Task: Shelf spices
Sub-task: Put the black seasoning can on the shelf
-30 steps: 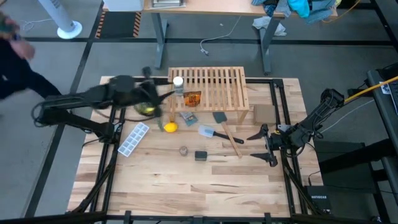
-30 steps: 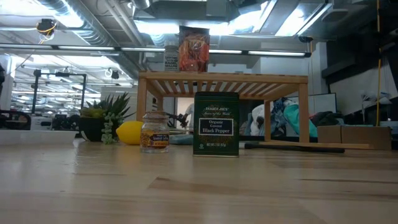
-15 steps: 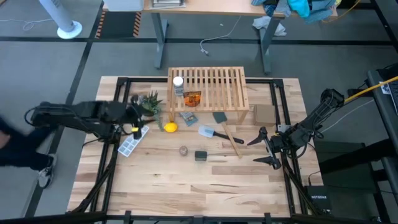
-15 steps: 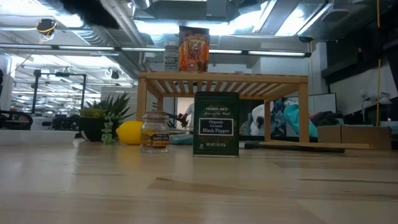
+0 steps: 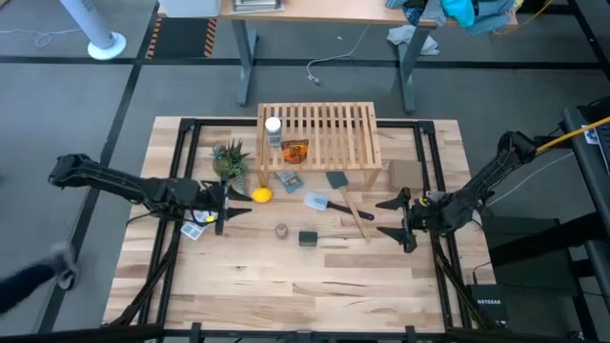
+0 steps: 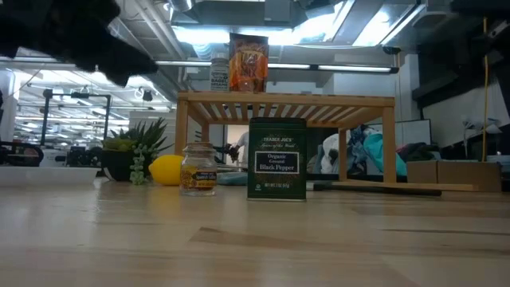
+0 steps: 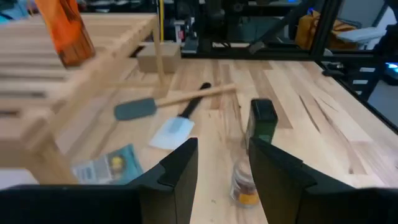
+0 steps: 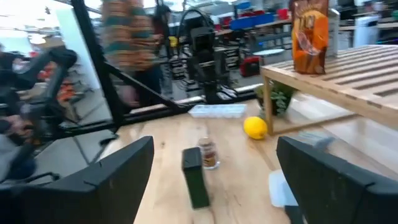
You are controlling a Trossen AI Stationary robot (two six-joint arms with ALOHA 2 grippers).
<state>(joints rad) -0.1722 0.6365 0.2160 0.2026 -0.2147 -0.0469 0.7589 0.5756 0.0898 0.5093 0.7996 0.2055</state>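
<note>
The slatted wooden shelf stands on its short legs at the table's far side. On its top stand the white-capped jar and the orange container. On the tabletop in front of it stand the tiny glass jar and, to its right, the black square tin. My left gripper is open, well above the table beside the lemon, left of the glass jar. My right gripper is open wide, right of the tin. Neither touches anything.
A lemon, a potted plant and an ice tray sit on the left. A packet, two spatulas and a brown box lie near the shelf's front. The near half of the table is bare wood.
My left arm has swung away from the shelf's left front corner, toward the near edge and down. Its gripper now hangs well above the table beside the lemon, pointing right. My right gripper has shifted a little toward the table's left. The spices have stayed where they were.
</note>
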